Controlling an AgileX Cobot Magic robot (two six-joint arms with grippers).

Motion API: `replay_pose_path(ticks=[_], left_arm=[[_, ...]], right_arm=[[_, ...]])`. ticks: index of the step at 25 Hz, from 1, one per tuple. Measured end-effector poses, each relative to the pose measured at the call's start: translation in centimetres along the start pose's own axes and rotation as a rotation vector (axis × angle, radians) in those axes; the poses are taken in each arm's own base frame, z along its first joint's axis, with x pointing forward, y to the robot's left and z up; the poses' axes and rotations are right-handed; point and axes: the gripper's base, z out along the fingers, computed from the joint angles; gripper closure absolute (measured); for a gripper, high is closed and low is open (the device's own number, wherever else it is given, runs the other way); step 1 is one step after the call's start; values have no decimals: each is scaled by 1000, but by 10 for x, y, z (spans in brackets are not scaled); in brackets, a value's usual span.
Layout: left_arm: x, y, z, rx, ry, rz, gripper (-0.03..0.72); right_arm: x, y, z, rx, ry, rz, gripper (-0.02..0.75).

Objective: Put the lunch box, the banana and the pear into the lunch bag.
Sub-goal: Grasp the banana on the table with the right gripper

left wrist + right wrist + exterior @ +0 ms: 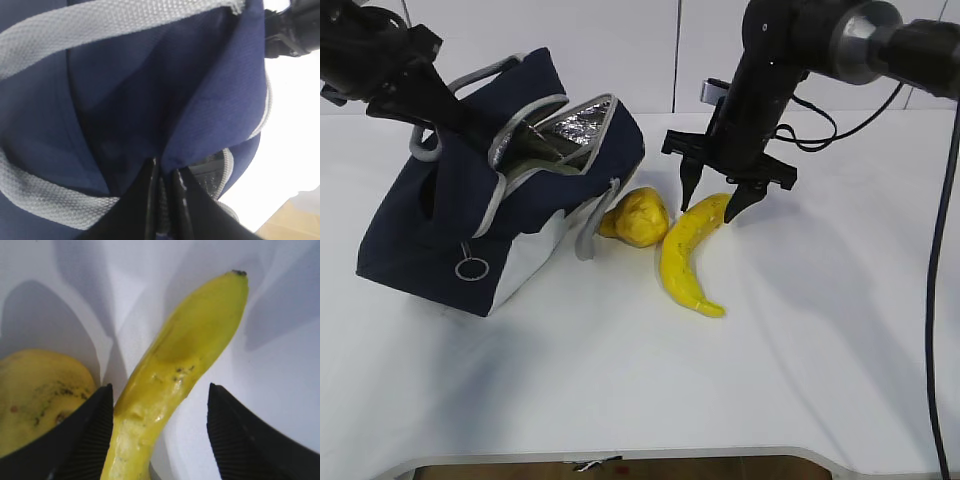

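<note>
A white table (800,380) meets a pale paneled wall (620,50), with perhaps wooden floor (620,470) below.

A smooth white tabletop (800,380) spreads beneath and on all sides of the right gripper (710,210). Behind the gripper stands a plain white panelled wall (620,50). A thin black cable (932,300) hangs well off to its right. Toward the camera, past the table's rounded front edge, shows a brown strip of floor (620,468).
</note>
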Motion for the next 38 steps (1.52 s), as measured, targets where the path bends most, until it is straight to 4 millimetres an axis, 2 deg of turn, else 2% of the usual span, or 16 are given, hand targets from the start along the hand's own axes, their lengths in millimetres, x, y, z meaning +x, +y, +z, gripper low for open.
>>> replay_pose_path(ticks=[14, 23, 29, 38], left_arm=[[1, 0, 0, 3, 6, 0, 666], [1, 0, 0, 1, 7, 1, 666], [1, 0, 0, 2, 10, 1, 666], [1, 0, 0, 3, 15, 2, 666]], right_arm=[[0, 1, 12, -22, 24, 25, 255], [0, 2, 12, -33, 30, 30, 256], [1, 3, 12, -42, 34, 34, 308], [1, 2, 13, -28, 28, 25, 341]])
